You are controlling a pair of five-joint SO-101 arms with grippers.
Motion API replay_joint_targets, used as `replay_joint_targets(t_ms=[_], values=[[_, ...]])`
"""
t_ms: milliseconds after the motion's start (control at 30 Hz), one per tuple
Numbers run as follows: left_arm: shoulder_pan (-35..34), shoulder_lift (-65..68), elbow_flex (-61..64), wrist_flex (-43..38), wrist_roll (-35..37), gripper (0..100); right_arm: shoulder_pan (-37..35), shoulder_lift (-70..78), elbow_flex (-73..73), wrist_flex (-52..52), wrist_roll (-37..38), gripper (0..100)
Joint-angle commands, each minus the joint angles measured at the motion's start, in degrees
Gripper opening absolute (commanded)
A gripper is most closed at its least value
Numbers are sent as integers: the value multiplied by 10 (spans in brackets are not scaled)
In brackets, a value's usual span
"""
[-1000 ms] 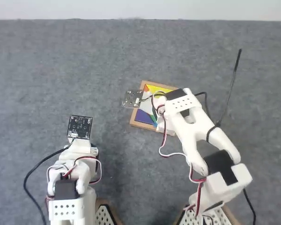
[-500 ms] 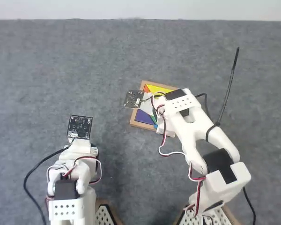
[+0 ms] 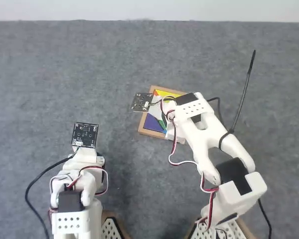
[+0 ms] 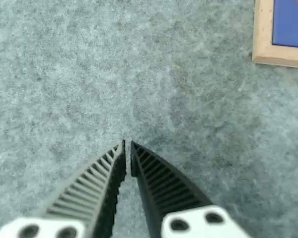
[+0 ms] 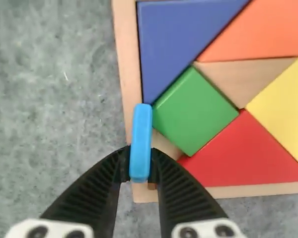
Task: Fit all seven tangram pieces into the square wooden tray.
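Observation:
The square wooden tray (image 5: pixel 123 64) holds a dark blue triangle (image 5: pixel 181 34), an orange piece (image 5: pixel 258 34), a green square (image 5: pixel 193 111), a yellow piece (image 5: pixel 285 114) and a red triangle (image 5: pixel 238 161). A bare wooden gap (image 5: pixel 238 79) lies between them. My right gripper (image 5: pixel 140 171) is shut on a light blue piece (image 5: pixel 140 148) held on edge, just over the tray's corner beside the green square. In the high view the right arm (image 3: pixel 197 124) covers much of the tray (image 3: pixel 150 130). My left gripper (image 4: pixel 127 146) is shut with nothing in it, low over the grey carpet.
Grey carpet (image 3: pixel 65 69) covers the table on every side of the tray. The left arm (image 3: pixel 79 174) stands at the near left, well away from the tray. A black cable (image 3: pixel 245 92) rises by the right arm.
The right arm's wrist has shifted slightly up and to the left over the tray. The left arm has kept still.

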Motion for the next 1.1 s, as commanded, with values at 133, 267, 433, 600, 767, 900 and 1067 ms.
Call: replay_joint_targets(t_ms=[133,267,433,600,767,900,1067], values=[[3,-10,-6,2,-1,21,0,-7,-32,22,-4,87],[3,-10,-6,2,-1,21,0,-7,-32,20,-4,76],[3,-10,-6,2,-1,21,8,-7,-54,29,-7,76],[3,-10,-6,2,-1,21,24,-7,-68,29,-8,76],[3,-10,-6,2,-1,21,25,-7,-68,27,-9,76],[3,-10,-6,2,-1,21,25,-7,-69,16,-25,76],[3,-10,-6,2,-1,21,26,-7,-69,-22,-72,76]])
